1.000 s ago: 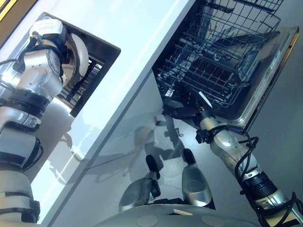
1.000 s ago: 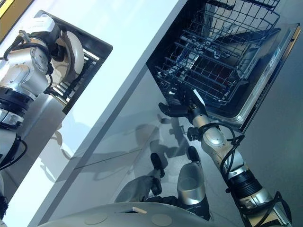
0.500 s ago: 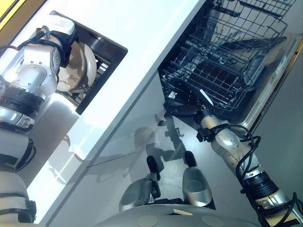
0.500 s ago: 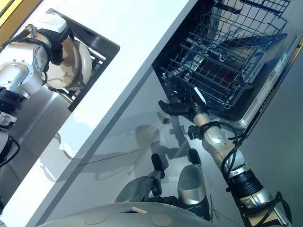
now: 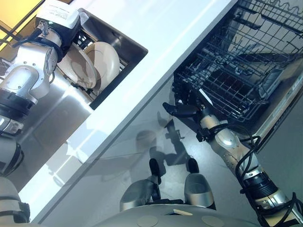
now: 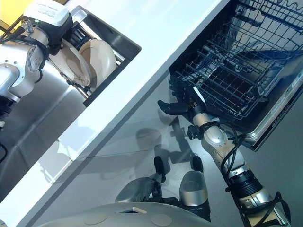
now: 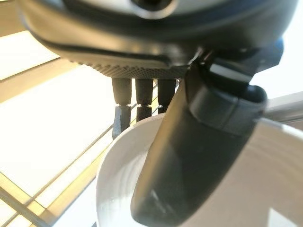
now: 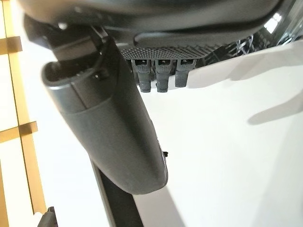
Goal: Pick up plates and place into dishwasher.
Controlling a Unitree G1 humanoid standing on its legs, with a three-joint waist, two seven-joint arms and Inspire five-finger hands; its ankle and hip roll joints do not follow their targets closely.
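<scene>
While left robot hand [image 7: 189,156] pinches plate [image 7: 265,179], right robot hand [image 5: 182,109] idle.

Plates [image 5: 94,66] in sink [image 5: 128,45]

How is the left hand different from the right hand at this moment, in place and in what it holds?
The left hand is at the sink, thumb and fingers pinching a plate. The right hand hangs by the dishwasher rack, fingers straight, holding nothing. Both are dark.
</scene>
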